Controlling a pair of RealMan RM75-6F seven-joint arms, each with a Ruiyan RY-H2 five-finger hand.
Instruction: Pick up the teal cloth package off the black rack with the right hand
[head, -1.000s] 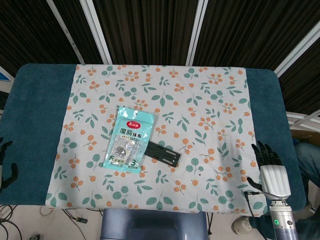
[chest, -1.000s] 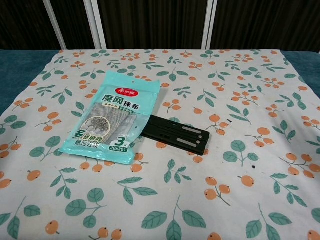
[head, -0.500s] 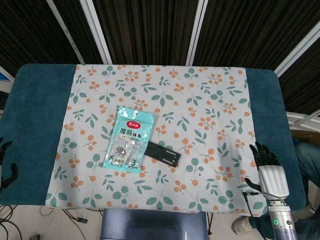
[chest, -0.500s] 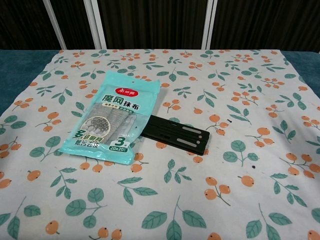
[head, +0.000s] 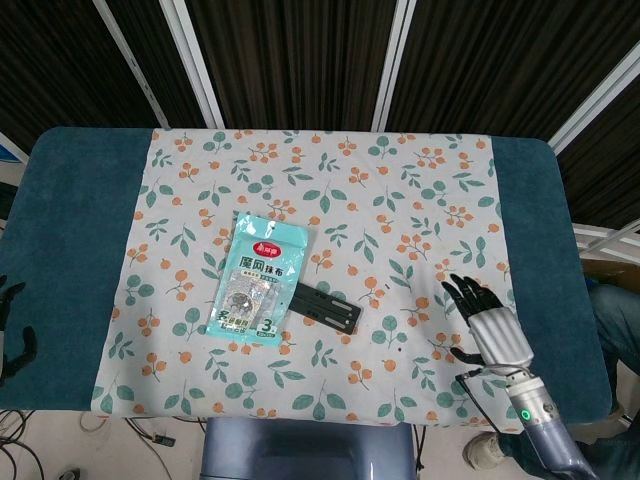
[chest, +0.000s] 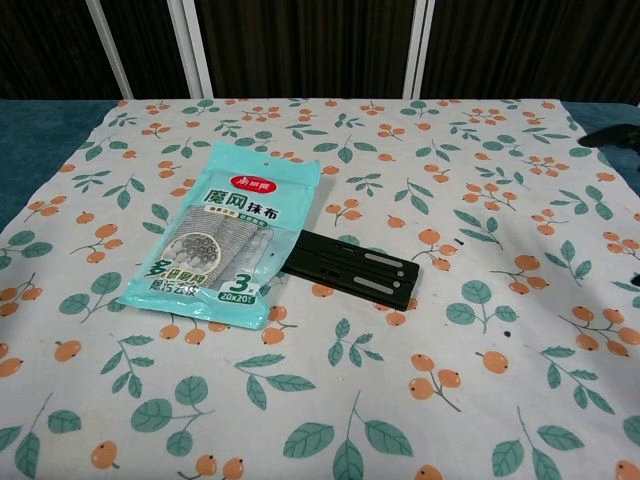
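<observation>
- The left robot hand (head: 12, 335) shows only as dark fingers at the far left edge of the head view, beside the table's (head: 75, 250) teal border; whether it is open or closed cannot be told, and nothing is visibly in it.
- A floral cloth (head: 420, 200) printed with orange berries and green leaves covers the middle of the table, with teal surface bare on both sides.
- The teal cloth package (head: 258, 278) lies flat on the floral cloth, left of centre, printed side up, with a red logo near its top edge and a large "3" near its bottom edge.
- In the chest view the package's (chest: 222, 233) lower right edge overlaps the left end of the black rack (chest: 355, 270).
- The black rack (head: 328, 308) lies flat, extending to the right from under the package, with pale slots on its top face.
- The right robot hand (head: 487, 325) hovers over the right part of the floral cloth, well apart from the rack and package; its dark fingers are spread, pointing up and to the left, and it holds nothing.
- In the chest view only a dark fingertip (chest: 610, 135) of that hand shows at the right edge.
</observation>
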